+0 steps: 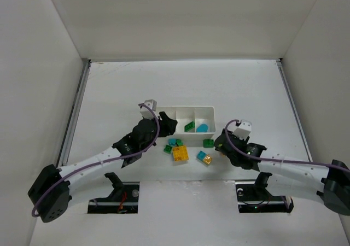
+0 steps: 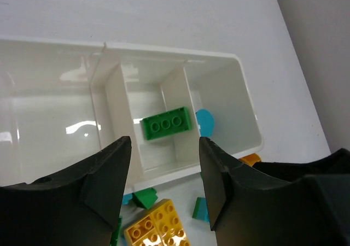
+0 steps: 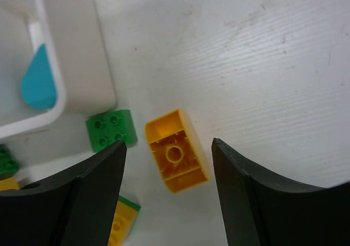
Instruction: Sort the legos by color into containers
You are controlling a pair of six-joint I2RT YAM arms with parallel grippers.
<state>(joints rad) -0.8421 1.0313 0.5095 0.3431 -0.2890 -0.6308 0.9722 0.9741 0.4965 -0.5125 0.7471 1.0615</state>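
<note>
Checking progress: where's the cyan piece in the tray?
Top view: the cyan piece lies in the tray's right compartment; the green brick sits one compartment left.

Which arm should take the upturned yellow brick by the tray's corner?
Right. The right gripper is open directly above that yellow brick, which shows between its fingers in the wrist view. The left gripper is open over the tray, farther off.
</note>
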